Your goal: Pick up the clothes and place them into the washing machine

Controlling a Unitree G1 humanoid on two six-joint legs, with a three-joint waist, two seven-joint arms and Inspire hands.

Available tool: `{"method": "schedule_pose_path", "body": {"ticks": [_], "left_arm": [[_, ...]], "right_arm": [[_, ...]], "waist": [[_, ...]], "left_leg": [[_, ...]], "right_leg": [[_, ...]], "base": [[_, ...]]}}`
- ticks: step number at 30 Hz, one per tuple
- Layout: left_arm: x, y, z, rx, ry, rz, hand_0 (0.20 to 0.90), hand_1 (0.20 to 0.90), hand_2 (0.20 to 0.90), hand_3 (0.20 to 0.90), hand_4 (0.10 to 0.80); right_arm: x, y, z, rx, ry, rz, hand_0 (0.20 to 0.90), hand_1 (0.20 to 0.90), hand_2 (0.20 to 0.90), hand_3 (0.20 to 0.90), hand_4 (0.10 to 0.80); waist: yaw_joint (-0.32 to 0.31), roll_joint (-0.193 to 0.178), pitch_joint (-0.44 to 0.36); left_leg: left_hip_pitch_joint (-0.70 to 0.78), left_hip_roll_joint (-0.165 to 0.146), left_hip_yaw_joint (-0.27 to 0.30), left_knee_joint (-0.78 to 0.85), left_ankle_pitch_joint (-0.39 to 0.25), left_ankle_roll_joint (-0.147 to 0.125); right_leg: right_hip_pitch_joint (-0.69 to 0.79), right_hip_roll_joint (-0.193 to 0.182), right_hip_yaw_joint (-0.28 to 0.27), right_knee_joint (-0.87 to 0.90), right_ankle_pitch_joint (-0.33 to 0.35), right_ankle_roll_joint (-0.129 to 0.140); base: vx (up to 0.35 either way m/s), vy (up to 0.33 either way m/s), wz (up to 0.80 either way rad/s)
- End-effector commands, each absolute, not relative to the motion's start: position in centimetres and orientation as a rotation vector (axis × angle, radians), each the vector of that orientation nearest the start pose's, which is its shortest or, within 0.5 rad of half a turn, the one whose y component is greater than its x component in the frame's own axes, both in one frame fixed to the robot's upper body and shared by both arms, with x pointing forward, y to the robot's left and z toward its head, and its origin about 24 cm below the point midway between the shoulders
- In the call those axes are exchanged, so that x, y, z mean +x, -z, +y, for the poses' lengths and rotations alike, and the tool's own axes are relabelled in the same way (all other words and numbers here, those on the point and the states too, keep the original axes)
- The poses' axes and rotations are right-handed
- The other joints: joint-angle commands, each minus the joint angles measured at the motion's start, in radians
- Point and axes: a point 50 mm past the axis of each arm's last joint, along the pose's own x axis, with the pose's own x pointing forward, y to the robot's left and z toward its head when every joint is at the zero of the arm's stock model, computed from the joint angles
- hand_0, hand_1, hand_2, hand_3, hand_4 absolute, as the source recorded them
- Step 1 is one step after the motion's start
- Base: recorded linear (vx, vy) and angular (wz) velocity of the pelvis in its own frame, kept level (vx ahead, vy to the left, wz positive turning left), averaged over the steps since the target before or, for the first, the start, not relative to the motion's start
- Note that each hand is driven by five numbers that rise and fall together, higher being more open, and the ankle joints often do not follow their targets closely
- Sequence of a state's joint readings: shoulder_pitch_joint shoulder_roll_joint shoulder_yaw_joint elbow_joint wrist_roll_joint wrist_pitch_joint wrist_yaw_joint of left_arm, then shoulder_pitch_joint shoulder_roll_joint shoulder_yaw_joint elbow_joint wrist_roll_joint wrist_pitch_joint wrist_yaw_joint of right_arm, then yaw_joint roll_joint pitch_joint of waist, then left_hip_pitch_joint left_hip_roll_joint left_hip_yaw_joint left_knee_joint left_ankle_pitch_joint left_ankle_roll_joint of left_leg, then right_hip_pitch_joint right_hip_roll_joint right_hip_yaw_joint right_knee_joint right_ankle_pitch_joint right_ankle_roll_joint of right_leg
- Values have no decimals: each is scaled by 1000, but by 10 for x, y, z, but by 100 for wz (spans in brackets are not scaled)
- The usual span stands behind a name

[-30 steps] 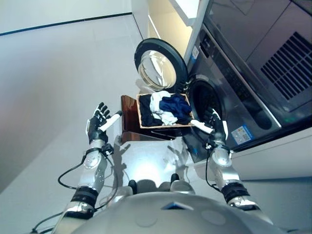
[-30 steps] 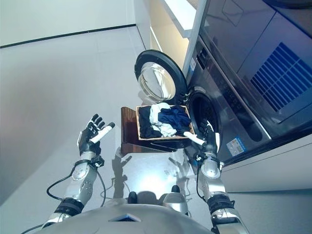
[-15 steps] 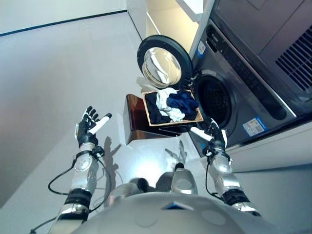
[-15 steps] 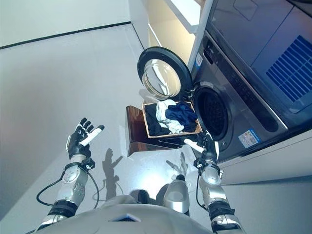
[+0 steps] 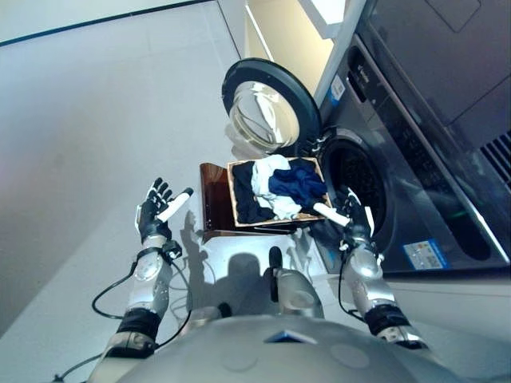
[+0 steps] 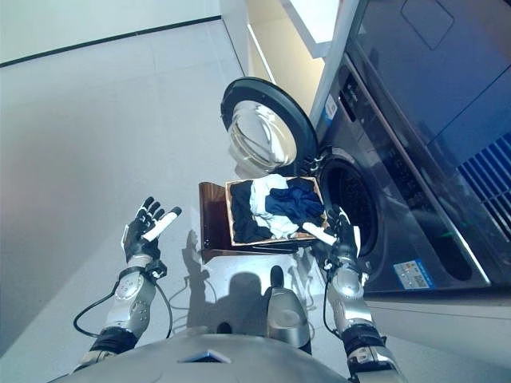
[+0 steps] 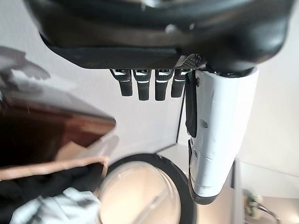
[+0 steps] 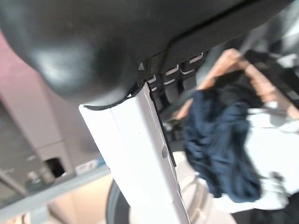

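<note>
Both hands hanging wide open, empty: left hand (image 5: pixel 155 214) over floor, right hand (image 5: pixel 351 214) w/ fingers just beside clothes (image 5: pixel 278 186) in basket (image 5: pixel 231 195), washing machine (image 5: pixel 399 183) door (image 5: pixel 267 108) standing open.

Drum opening (image 5: pixel 358 177): unobstructed, dark inside; the round door (image 5: pixel 270 106) is swung fully open to the opening's left. Basket (image 5: pixel 232 201) of clothes (image 5: pixel 278 183): set on a brown stand (image 5: pixel 214 199), close against the machine front just below the door, its top uncovered. Right hand (image 5: pixel 352 214): held by the basket's near right corner, before the opening. Left hand (image 5: pixel 156 211): well apart, over bare floor (image 5: pixel 104 120).
</note>
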State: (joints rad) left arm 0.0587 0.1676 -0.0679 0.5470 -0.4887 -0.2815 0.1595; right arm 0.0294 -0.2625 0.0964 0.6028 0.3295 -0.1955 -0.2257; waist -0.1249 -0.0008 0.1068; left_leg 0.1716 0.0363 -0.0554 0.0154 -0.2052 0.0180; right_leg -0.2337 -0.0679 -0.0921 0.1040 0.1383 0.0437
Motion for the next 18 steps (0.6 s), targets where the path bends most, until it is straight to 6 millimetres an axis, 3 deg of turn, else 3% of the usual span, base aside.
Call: {"method": "schedule_pose_path", "body": {"ticks": [1,3,10,13,14,16,17,18], "left_arm": [[236,18,219,-227,-302,76,900,900,900,900,800],[241,14,216,-237,-299,57,900,900,900,900,800],[252,11,207,-283,-300,50,900,900,900,900,800],[257,11,199,-295,-277,57,900,900,900,900,800],[259,11,196,-302,-267,64,900,900,900,900,800],[259,11,196,-302,-267,64,900,900,900,900,800],[262,12,193,-316,-261,75,900,900,900,900,800],[266,10,188,-321,-243,70,900,900,900,900,800]], "right_arm": [[238,28,-226,-2,319,187,900,900,900,900,800],[246,19,-231,-5,332,146,900,900,900,900,800],[251,14,-231,-34,331,130,900,900,900,900,800],[249,16,-233,-38,345,136,900,900,900,900,800],[245,19,-235,-32,360,147,900,900,900,900,800],[245,19,-235,-32,360,147,900,900,900,900,800],[242,22,-236,-33,368,157,900,900,900,900,800],[243,20,-239,-36,371,151,900,900,900,900,800]], "waist": [[-11,-40,-36],[-14,-26,-44],[-19,-8,-43],[-27,2,-45],[-32,5,-44],[-33,6,-44],[-32,-10,-35],[-17,-40,-7]], "left_leg": [[41,-55,-30,27,17,-32],[35,-21,-35,22,28,-47],[21,13,-39,52,98,-78],[27,34,-46,80,153,-96],[8,41,-47,158,205,-105],[7,42,-48,161,204,-106],[-63,31,-52,326,286,-106],[-172,-27,-66,510,304,-96]], "right_leg": [[-56,-69,46,-7,50,135],[-59,-53,21,-13,17,121],[-60,-17,17,-3,-14,95],[-57,6,14,20,-46,77],[-39,30,24,33,-82,53],[-40,30,23,34,-83,52],[2,50,45,35,-104,24],[50,43,64,25,-107,2]], "base": [[105,-174,28],[115,-188,31],[96,-141,6],[107,-122,1],[135,-147,4],[100,-121,7],[169,-266,16],[163,-263,21]]}}
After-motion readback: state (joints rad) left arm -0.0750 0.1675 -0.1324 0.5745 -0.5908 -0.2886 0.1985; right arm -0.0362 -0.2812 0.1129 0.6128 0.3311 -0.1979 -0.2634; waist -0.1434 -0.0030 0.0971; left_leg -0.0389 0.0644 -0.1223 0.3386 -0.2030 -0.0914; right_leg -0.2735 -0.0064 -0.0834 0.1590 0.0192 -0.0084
